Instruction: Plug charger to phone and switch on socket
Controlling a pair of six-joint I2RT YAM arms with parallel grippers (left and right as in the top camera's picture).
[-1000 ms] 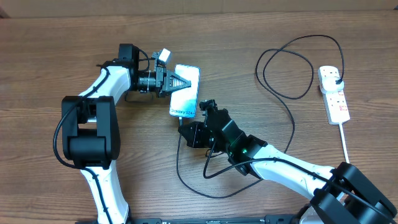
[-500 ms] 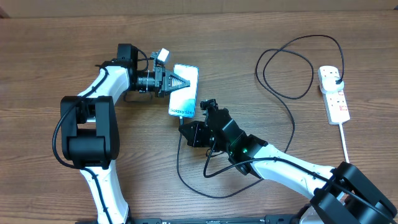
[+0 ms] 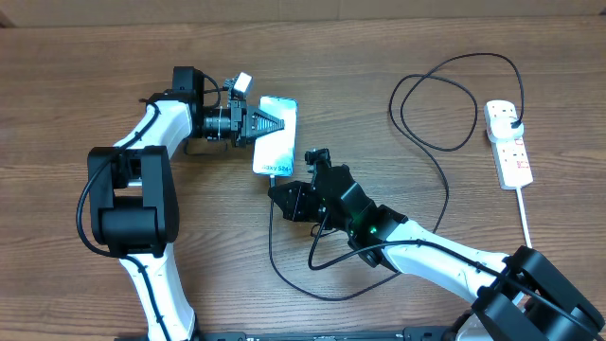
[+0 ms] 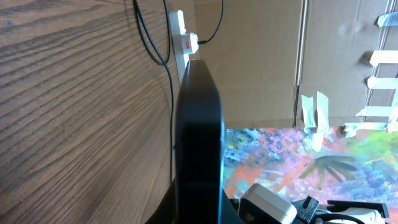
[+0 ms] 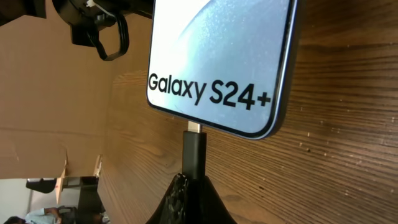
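The phone [image 3: 276, 146] has a light blue-and-white screen and is held tilted above the table by my left gripper [image 3: 269, 123], which is shut on its side. In the left wrist view it shows edge-on as a dark slab [image 4: 199, 143]. My right gripper [image 3: 284, 192] is shut on the charger's connector [image 5: 193, 152], whose metal tip meets the bottom edge of the phone [image 5: 217, 56]. The black cable [image 3: 437, 170] runs to the white plug [image 3: 512, 115] in the white socket strip [image 3: 508, 144] at the right.
The charger cable [image 3: 284, 275] loops on the table below the right gripper and in a large loop at the upper right [image 3: 417, 104]. The strip's white cord [image 3: 526, 220] runs toward the front. The right arm [image 3: 436, 251] lies across the lower middle.
The left gripper and phone have shifted very slightly to the left. The right gripper has followed up-left, bringing the connector tip against the phone's bottom edge.
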